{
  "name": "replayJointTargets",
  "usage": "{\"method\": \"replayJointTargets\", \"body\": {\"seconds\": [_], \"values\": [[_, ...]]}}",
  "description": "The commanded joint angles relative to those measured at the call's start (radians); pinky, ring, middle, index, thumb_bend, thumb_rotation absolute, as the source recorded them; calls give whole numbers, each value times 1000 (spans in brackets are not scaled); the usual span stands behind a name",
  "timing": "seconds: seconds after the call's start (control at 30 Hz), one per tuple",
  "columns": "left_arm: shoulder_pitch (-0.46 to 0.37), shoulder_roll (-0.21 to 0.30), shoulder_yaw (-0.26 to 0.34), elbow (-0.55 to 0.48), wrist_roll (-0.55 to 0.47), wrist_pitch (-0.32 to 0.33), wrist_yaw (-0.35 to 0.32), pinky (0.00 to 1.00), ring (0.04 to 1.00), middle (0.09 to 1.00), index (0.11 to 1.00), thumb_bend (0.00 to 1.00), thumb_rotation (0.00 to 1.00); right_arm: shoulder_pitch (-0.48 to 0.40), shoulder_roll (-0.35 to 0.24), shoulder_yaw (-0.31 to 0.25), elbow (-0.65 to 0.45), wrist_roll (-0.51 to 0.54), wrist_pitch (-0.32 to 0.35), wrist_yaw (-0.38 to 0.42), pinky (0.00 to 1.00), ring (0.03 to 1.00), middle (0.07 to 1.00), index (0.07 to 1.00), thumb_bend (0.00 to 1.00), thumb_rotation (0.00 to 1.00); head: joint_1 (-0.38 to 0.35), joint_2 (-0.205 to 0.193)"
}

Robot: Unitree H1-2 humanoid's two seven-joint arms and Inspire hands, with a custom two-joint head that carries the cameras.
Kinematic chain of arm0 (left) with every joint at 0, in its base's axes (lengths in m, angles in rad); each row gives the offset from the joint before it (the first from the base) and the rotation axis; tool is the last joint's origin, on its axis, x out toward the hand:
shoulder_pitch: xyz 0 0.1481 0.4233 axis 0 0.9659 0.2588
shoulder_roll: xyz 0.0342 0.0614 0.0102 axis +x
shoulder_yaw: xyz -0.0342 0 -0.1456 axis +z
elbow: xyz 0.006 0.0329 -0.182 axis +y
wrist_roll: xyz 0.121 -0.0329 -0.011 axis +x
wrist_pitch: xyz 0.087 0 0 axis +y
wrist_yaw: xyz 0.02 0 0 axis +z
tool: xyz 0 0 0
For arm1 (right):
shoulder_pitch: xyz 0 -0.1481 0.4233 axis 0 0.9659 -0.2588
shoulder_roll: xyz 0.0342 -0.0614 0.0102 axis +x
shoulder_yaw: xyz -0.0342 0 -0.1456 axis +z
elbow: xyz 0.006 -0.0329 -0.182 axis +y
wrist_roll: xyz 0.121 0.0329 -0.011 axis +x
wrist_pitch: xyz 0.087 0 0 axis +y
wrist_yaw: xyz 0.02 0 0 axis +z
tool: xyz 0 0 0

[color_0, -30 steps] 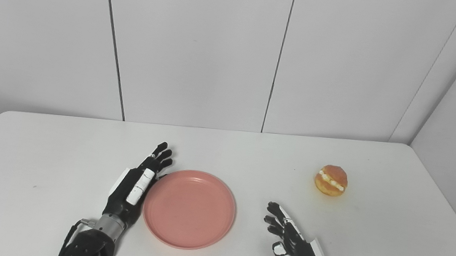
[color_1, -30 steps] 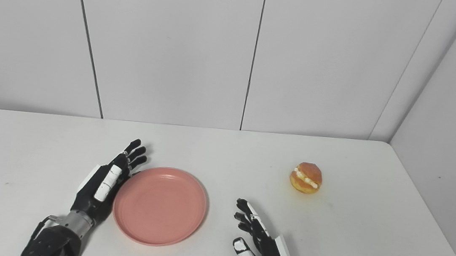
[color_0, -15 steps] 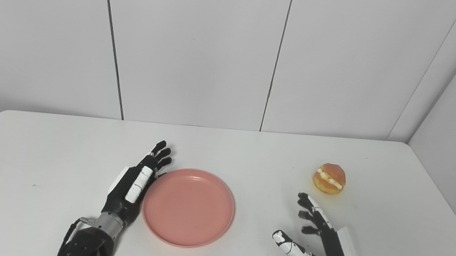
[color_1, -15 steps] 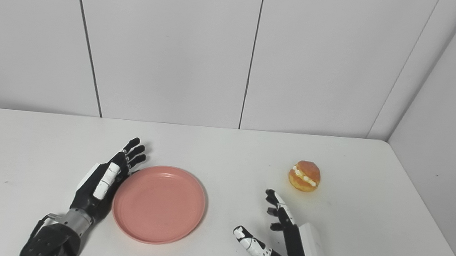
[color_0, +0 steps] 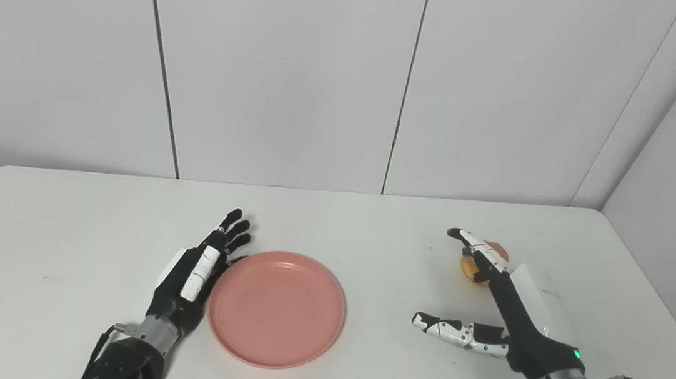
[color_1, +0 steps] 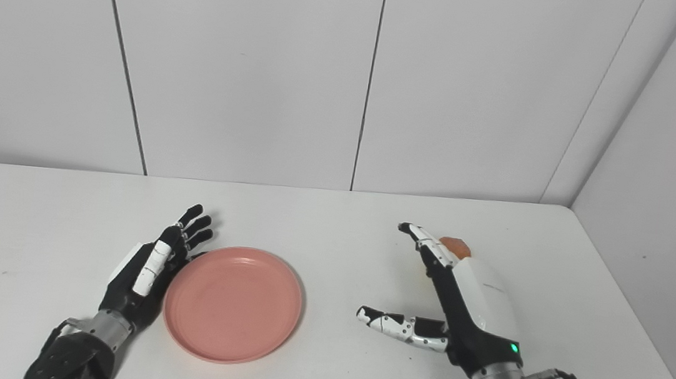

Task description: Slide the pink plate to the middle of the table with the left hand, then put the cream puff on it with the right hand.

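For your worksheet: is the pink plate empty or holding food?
Empty: the pink plate shows only bare surface; the cream puff sits apart.

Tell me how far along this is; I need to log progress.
Not done yet: the pink plate sits near mid-table, the left robot hand open beside its rim. In hand: the right robot hand, fingers spread, reaches over the cream puff, not gripping it. Left: grasp the puff and set it on the plate.
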Motion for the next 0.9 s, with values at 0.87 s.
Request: {"method": "replayJointTargets", "body": {"seconds": [0.87], "values": [[53, -28, -17, 33, 6, 31, -9, 793, 945, 950, 944, 938, 869, -342, -331, 11, 200, -118, 70, 284, 859, 930, 921, 851, 1000, 284, 17, 2]]}}
